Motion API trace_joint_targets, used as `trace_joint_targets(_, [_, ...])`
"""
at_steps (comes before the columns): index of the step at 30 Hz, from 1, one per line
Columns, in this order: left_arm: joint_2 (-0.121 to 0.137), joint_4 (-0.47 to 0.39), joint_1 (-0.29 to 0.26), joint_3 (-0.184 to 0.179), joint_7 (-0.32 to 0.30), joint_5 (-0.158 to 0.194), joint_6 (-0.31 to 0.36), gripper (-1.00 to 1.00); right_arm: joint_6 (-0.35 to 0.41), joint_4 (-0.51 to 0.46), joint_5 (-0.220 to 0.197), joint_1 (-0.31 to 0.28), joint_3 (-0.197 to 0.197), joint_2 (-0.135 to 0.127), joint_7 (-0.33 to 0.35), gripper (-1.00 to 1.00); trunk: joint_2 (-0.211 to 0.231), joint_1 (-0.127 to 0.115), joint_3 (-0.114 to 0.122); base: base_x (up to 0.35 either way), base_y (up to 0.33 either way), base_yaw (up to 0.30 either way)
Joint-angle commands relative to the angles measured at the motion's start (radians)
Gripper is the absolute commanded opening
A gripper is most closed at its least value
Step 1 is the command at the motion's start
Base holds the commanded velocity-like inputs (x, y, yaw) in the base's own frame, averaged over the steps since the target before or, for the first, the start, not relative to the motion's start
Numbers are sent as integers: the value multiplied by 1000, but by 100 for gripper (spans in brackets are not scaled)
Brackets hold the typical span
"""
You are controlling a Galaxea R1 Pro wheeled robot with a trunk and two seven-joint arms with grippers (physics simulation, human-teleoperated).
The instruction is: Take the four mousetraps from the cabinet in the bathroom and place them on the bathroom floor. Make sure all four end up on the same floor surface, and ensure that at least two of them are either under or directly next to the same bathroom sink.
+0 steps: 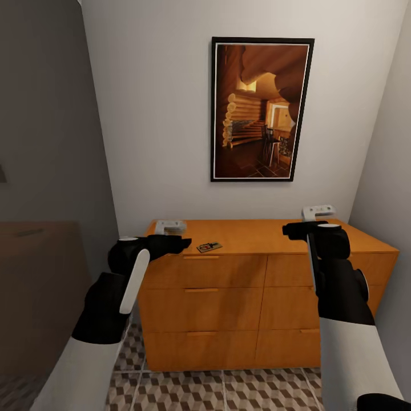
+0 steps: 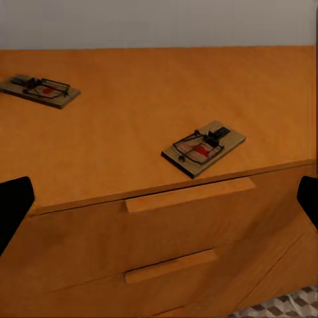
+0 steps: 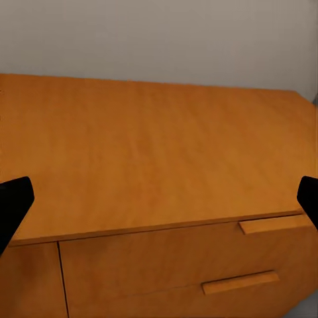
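Observation:
The orange-brown cabinet (image 1: 228, 297) stands against the back wall. One mousetrap (image 1: 209, 246) lies on its top near the front edge, above a drawer handle. In the left wrist view this mousetrap (image 2: 203, 147) sits close by, and a second mousetrap (image 2: 40, 90) lies farther back on the cabinet top (image 2: 132, 126). My left gripper (image 1: 181, 244) hovers at the cabinet's front left, just short of the nearer trap, open and empty. My right gripper (image 1: 290, 230) is open over the bare right part of the cabinet top (image 3: 152, 152). Cube-patterned bathroom floor (image 1: 228, 391) lies in front.
A framed picture of a log cabin (image 1: 261, 108) hangs above the cabinet. Walls close in at the left (image 1: 45, 142) and the right (image 1: 388, 171). A dim brown surface (image 1: 34, 274) sits low at the left. Drawer handles (image 2: 190, 195) run below the top edge.

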Motion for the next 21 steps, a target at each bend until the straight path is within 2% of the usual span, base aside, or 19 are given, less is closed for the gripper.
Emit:
trace_joint_targets(1, [1, -1, -12, 0, 7, 8, 4, 100, 3, 0, 10, -2, -1, 1, 10, 100, -1, 0, -1, 0, 0, 0])
trace_joint_targets(7, [5, 1, -52, -1, 9, 5, 3, 100, 3, 15, 10, -8, 3, 2, 6, 100, -1, 0, -1, 0, 0, 0])
trace_joint_targets(15, [16, 7, -89, 0, 11, -6, 3, 100, 3, 109, 10, -46, 22, 5, 6, 100, -1, 0, -1, 0, 0, 0])
trace_joint_targets(21, [46, 19, -105, 0, 9, -40, 2, 100, 3, 189, 10, -79, 37, 9, 7, 100, -1, 0, -1, 0, 0, 0])
